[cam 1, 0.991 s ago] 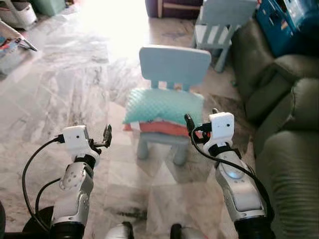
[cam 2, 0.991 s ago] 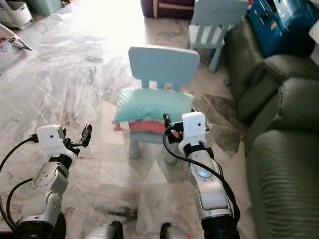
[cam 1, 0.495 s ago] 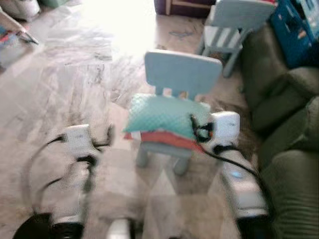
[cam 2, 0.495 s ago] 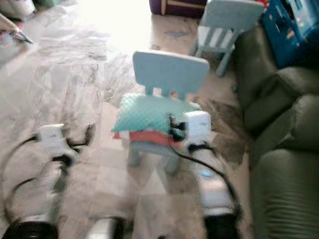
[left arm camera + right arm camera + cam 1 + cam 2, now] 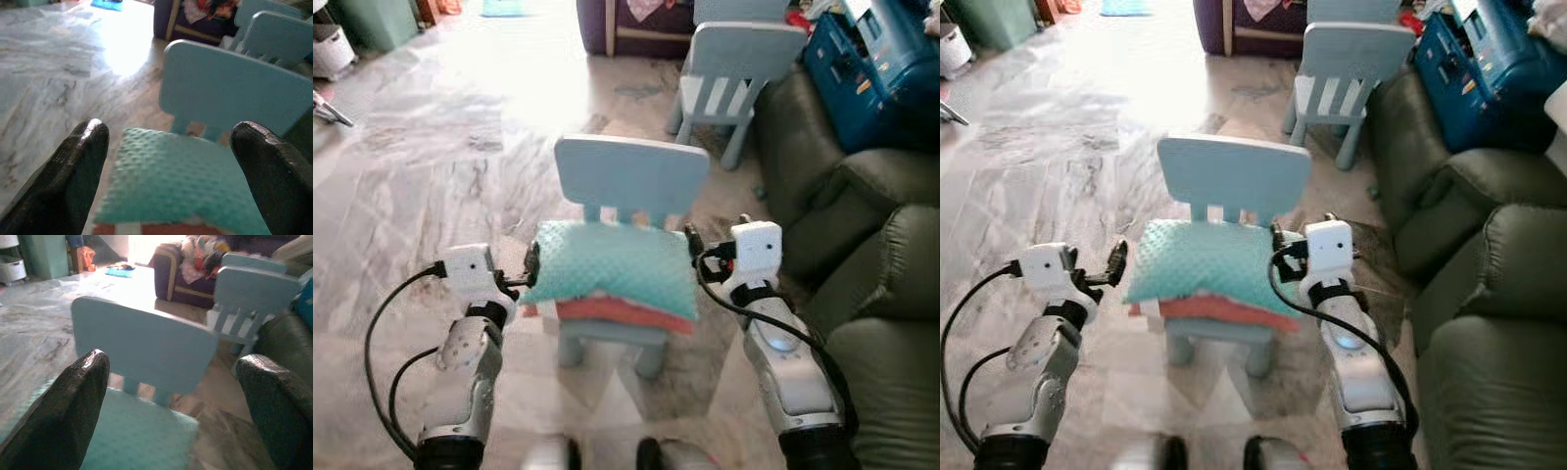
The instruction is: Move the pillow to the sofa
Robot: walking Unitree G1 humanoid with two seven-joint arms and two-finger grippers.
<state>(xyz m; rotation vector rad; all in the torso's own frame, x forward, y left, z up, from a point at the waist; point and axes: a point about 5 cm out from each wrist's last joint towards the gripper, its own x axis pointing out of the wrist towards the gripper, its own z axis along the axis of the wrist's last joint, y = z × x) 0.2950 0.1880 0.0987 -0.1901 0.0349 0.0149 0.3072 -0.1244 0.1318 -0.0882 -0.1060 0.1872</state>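
- Pillow [image 5: 612, 269], teal, on seat of small blue chair [image 5: 628, 181], over a red-orange cushion [image 5: 607, 311]; not on sofa [image 5: 886, 294] yet.
- Sofa dark green, on robot's right, near the chair but apart from it.
- Left gripper [image 5: 530, 262] raised just beside pillow's left edge; contact not confirmable; fingers [image 5: 80, 156] spread wide in wrist view, pillow between them but further off.
- Right gripper [image 5: 690, 238] raised at pillow's back right corner, near chair back; fingers [image 5: 73, 406] wide apart in wrist view, holding nothing.
- Both grippers flanking pillow, one per side; looks like pre-grasp approach.
- Progress: early. Nothing gripped, pillow not lifted.
- Left to do, by judgement: close in on both sides, squeeze or pinch pillow, lift clear of chair back, turn right, set down on sofa seat.
- Risk guess: red-orange cushion could drag along with pillow; soft pillow may sag or slip from a two-sided hold.
- Second blue chair [image 5: 732, 59] behind, blue bin [image 5: 871, 59] beside sofa, marble floor [image 5: 411, 176] around.
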